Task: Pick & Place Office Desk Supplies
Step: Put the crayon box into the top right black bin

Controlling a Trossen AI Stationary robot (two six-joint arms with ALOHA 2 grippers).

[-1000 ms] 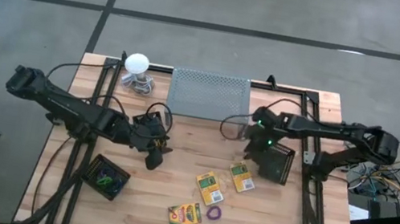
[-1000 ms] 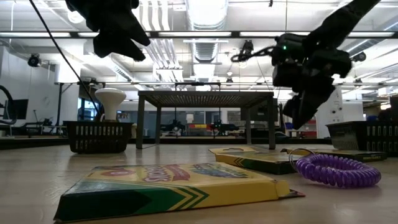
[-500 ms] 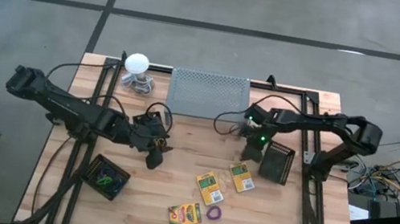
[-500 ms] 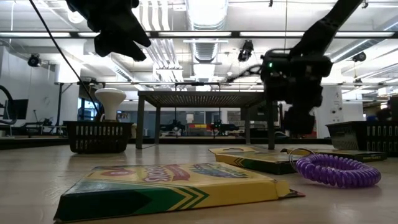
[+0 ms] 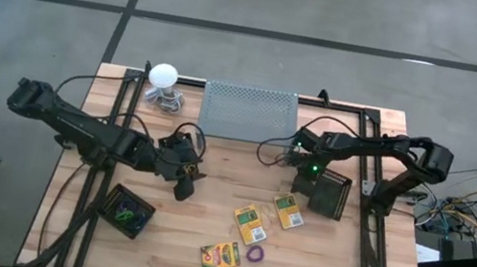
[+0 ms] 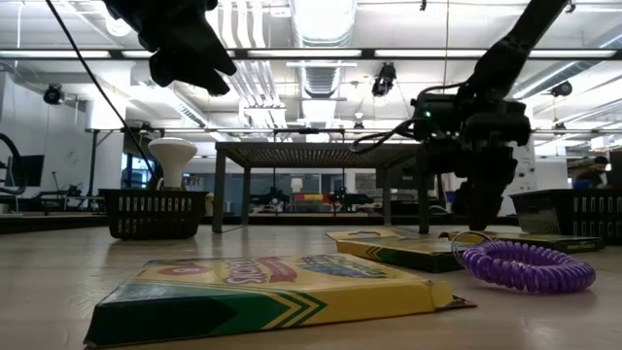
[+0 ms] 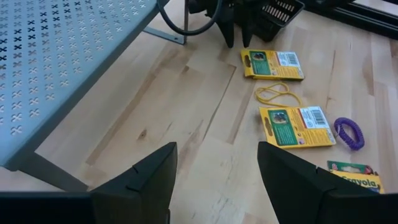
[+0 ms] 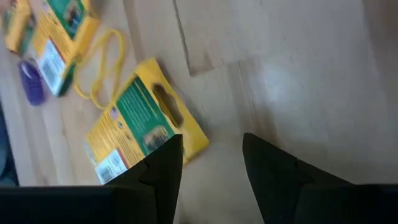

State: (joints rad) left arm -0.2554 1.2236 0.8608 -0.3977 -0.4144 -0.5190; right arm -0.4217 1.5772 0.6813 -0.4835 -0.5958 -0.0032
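Nearest the table's front edge lies a flat, glossy yellow-and-green crayon box [image 5: 220,256], a coiled purple loop [image 5: 255,252] just beside it. Farther back rest two smaller crayon boxes [image 5: 250,223] [image 5: 289,211], a thin yellowish rubber band [image 7: 275,94] between them. On the left side, a dark mesh basket [image 5: 126,211] holds green and blue loops. Above the bare wooden planks the left gripper [image 5: 188,179] hovers with fingers spread wide; the right gripper [image 5: 301,177] hangs near the farther small box, beside another dark basket [image 5: 330,192], its fingers parted. Behind stand a grey perforated metal stand [image 5: 249,112] and a white ball-topped object [image 5: 164,75].
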